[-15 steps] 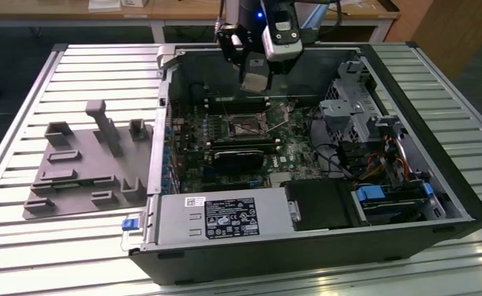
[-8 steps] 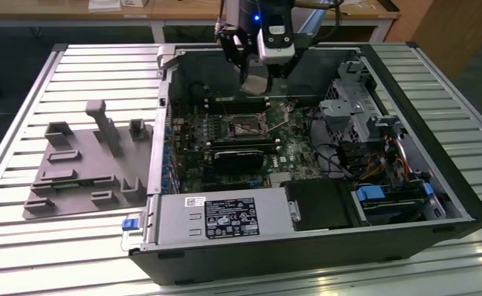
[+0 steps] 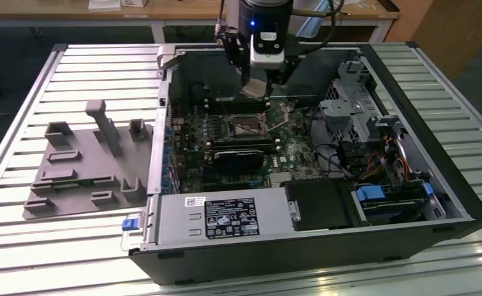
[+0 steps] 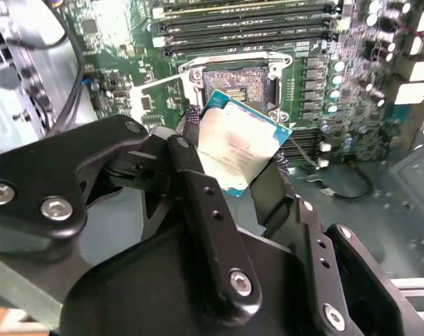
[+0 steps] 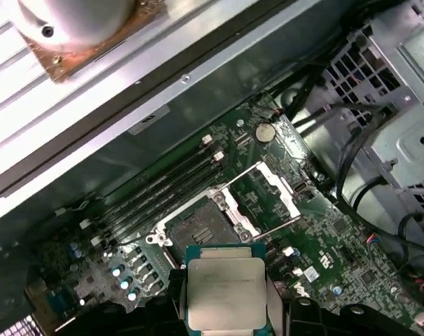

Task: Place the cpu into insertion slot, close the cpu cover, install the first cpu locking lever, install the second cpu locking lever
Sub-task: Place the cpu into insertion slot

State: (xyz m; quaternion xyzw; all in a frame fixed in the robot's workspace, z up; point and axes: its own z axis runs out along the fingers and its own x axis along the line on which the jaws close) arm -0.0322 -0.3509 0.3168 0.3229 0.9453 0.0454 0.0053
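My gripper (image 3: 255,91) is shut on the cpu (image 3: 255,90), a flat square chip with a pale metal top, and holds it tilted above the green board inside the open computer case. In both wrist views the cpu (image 4: 238,148) (image 5: 226,290) sits clamped between my black fingers (image 4: 192,168), apart from the board. The insertion slot (image 5: 200,227) (image 4: 234,82) (image 3: 245,127) lies bare just beyond the chip, its dark centre exposed. The cpu cover (image 5: 282,187), a silver frame, stands flipped open beside the slot.
Long memory slots (image 5: 162,189) run alongside the socket. A black card (image 3: 241,157) lies nearer the case front, with a power supply (image 3: 224,219) below it. The drive cage and cables (image 3: 356,114) fill the exterior view's right. A grey fixture (image 3: 84,166) rests on the slatted table.
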